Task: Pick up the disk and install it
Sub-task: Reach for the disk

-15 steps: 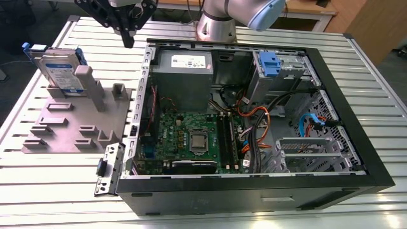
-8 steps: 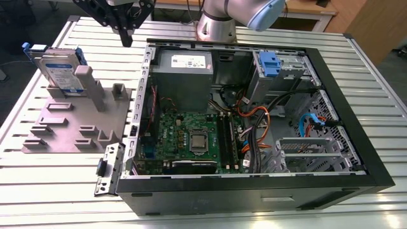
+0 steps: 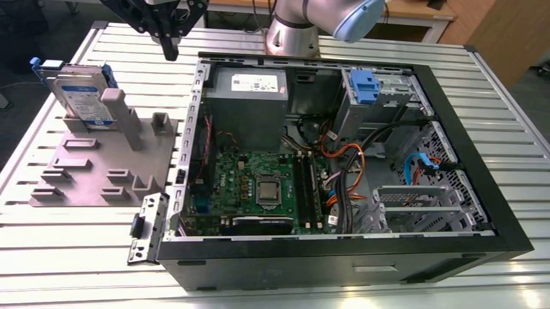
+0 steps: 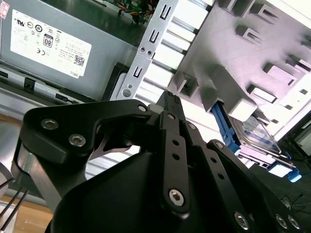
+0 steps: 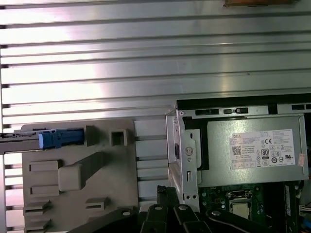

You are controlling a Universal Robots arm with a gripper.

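The disk (image 3: 82, 98) stands on edge in a slot at the far end of a grey holder plate (image 3: 94, 168), at the exterior view's left. It is a silver drive with a white-and-blue label and a blue frame. My gripper (image 3: 170, 54) hangs above the slatted table, between the disk and the open computer case (image 3: 344, 148), clear of both. Its black fingers meet at the tips, shut on nothing. The second wrist view has the fingertips (image 4: 168, 95) closed, with the disk (image 4: 260, 138) beyond them. In the first wrist view the disk (image 5: 29, 139) is edge-on with its blue end visible.
The case lies on its side with the motherboard (image 3: 257, 187), cables and a grey power supply (image 3: 247, 96) with a white sticker exposed. A blue latch (image 3: 364, 87) sits on the drive bay at the far right corner. The arm's base (image 3: 292, 35) stands behind the case.
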